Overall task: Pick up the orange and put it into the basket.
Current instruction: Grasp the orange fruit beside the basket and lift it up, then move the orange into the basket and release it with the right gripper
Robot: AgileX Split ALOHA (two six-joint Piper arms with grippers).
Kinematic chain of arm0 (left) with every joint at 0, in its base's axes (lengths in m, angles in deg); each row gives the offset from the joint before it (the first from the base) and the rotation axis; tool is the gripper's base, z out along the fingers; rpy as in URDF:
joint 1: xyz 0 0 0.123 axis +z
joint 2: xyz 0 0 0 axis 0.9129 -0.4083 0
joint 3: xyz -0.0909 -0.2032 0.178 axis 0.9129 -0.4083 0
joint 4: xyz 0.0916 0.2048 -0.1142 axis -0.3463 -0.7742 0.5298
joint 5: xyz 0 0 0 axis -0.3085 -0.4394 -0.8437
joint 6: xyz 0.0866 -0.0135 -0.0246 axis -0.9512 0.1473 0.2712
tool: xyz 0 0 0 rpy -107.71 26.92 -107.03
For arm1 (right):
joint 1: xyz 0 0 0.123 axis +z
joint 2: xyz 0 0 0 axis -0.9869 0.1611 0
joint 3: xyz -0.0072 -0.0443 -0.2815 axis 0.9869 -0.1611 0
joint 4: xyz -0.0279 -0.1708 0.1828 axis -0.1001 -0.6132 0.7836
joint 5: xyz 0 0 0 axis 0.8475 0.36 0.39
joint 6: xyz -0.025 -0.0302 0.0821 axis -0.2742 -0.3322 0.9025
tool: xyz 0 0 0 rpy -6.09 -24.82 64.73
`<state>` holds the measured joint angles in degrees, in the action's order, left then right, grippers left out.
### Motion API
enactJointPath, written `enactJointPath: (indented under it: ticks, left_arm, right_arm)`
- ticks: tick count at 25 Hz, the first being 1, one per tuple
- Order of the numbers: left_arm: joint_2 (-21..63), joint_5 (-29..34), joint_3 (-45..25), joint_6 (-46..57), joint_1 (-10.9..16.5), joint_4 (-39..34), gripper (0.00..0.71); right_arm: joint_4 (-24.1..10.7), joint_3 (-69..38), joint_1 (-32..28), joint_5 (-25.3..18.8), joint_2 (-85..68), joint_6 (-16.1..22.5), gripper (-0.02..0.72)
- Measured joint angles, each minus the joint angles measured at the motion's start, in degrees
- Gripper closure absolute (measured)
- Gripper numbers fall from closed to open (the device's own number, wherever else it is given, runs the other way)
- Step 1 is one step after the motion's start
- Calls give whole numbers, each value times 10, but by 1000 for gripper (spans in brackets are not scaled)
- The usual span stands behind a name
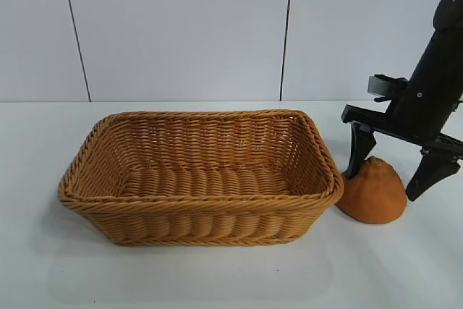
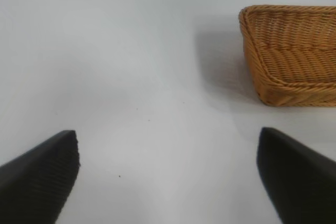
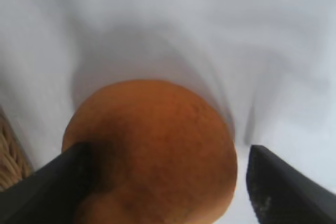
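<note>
at lower right of the exterior frame the orange [image 1: 372, 193] sits on the table [image 1: 217, 280] beside the basket [image 1: 195, 179]; right gripper [image 1: 394, 175] spread apart around it, arm cut off. left gripper [image 2: 168, 174] apart, unseen there.

orange [image 1: 372, 195]: dull orange | basket [image 1: 202, 211]: tan woven | fingers [image 1: 359, 151]: black

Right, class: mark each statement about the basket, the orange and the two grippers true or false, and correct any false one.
1. The orange lies inside the basket. False: it sits on the table, beside the basket.
2. The right gripper is open, straddling the orange. True.
3. The basket holds nothing. True.
4. The left gripper grips the basket's rim. False: it is open above bare table, apart from the basket.
</note>
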<state>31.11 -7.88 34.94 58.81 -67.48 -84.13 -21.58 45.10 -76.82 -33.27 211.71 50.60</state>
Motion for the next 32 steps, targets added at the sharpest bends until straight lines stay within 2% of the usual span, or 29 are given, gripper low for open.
enactJointPath:
  ticks: [5, 7, 15, 25, 29, 32]
  left_arm:
    - [0, 0, 0, 0, 0, 0, 59]
    - [0, 0, 0, 0, 0, 0, 59]
    - [0, 0, 0, 0, 0, 0, 59]
    - [0, 0, 0, 0, 0, 0, 59]
    - [0, 0, 0, 0, 0, 0, 59]
    - [0, 0, 0, 0, 0, 0, 59]
  right_arm:
    - [2, 2, 0, -2, -3, -1, 608]
    - [2, 2, 0, -6, -10, -2, 688]
    - [-5, 9, 0, -14, -100, -9, 697]
    - [10, 37, 4, -34, -199, -11, 703]
    - [12, 37, 45, -29, -200, -11, 703]
    - [21, 37, 100, -5, -200, -4, 703]
